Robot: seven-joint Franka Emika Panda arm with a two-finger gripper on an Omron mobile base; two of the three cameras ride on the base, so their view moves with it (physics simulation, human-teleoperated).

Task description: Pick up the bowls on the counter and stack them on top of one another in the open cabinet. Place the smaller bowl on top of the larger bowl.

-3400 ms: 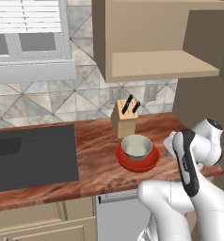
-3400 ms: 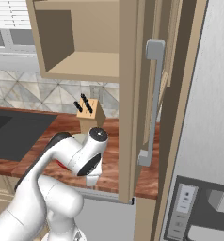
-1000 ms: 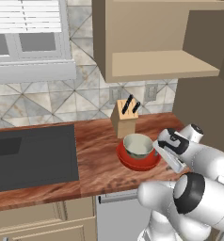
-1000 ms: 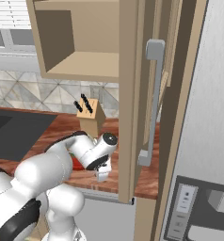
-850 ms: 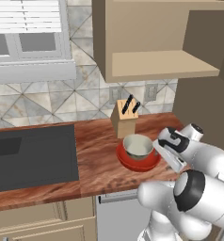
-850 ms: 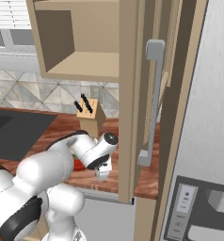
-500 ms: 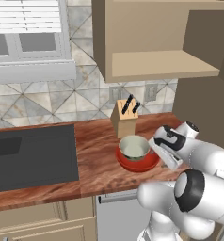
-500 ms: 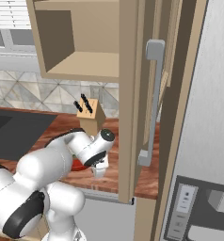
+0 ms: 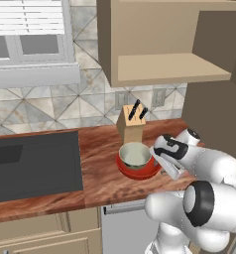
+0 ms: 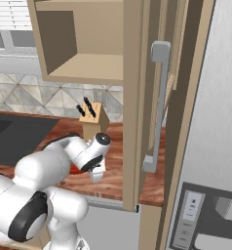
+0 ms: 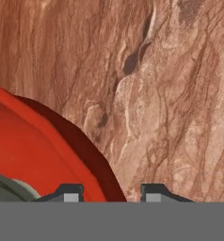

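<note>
The larger bowl [image 9: 138,171], wide and glossy red, rests on the counter [image 9: 102,186] in front of a knife block. Inside it sits the smaller bowl [image 9: 135,155], pale grey-green with a whitish inside. My gripper [image 9: 160,163] is low at the red bowl's right rim. In the hand view the gripper [image 11: 111,192] straddles the red bowl [image 11: 38,150]: one tip over its inside, the other over the wood, jaws narrowed, a small gap either side of the rim. A sliver of the smaller bowl [image 11: 8,187] shows at the lower left. The open cabinet [image 9: 169,69] hangs above.
A wooden knife block [image 9: 131,125] stands just behind the bowls. The dark sink [image 9: 33,163] lies to the left. The cabinet's open brown door [image 10: 137,97] with a grey handle and a tall unit stand close on the right.
The hand has moved left and down to the red bowl's right rim, and its jaws have narrowed around that rim. The bowls have moved slightly left.
</note>
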